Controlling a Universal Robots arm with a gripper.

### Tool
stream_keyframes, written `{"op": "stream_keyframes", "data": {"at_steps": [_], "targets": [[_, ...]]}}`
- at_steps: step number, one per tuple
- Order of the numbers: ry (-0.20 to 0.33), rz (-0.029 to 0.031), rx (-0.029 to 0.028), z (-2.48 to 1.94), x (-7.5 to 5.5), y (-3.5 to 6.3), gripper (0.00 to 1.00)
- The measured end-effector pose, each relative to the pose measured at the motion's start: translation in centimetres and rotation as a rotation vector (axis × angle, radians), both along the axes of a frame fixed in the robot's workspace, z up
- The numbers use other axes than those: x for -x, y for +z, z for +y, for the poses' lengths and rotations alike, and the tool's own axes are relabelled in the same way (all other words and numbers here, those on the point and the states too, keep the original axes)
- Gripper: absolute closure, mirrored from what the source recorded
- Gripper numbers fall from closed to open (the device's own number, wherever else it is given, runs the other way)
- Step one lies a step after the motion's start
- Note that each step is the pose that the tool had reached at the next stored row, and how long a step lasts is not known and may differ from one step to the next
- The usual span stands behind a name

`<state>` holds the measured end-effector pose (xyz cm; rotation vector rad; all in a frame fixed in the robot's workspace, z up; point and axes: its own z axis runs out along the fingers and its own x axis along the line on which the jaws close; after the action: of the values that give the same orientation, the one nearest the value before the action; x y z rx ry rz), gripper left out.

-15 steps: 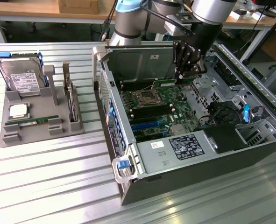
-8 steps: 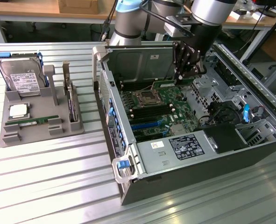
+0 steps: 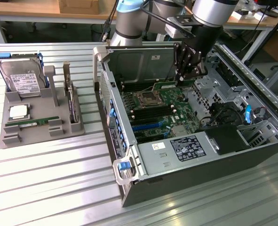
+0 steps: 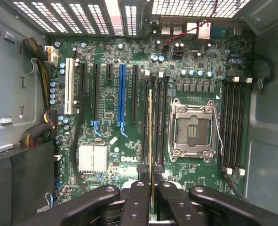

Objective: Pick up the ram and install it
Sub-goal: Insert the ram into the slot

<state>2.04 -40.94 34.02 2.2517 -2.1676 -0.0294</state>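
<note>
My gripper (image 3: 188, 74) hangs inside the open computer case, shut on the ram (image 3: 169, 85), a thin green stick held level above the motherboard (image 3: 160, 110). In the wrist view the ram (image 4: 150, 136) is seen edge-on between the black fingers (image 4: 138, 200), with the gripper (image 4: 151, 197) closed around it. The stick runs along the black memory slots (image 4: 156, 117) just beside the CPU socket (image 4: 191, 129); whether it touches a slot I cannot tell. A second green memory stick (image 3: 33, 123) lies in the grey holder tray (image 3: 40, 136) on the exterior view's left.
The tray also carries a hard drive (image 3: 21, 77), a CPU chip (image 3: 19, 112) and an upright card with a bracket (image 3: 72, 101). Case walls (image 3: 129, 61), a drive cage and cables (image 3: 226, 113) surround the board. More memory slots (image 4: 234, 122) lie beyond the socket.
</note>
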Motion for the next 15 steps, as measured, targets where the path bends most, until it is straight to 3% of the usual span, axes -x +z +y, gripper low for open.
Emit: {"op": "stream_keyframes", "data": {"at_steps": [15], "targets": [[0.000,0.0000,0.0018,0.00,0.00,-0.44,0.87]]}}
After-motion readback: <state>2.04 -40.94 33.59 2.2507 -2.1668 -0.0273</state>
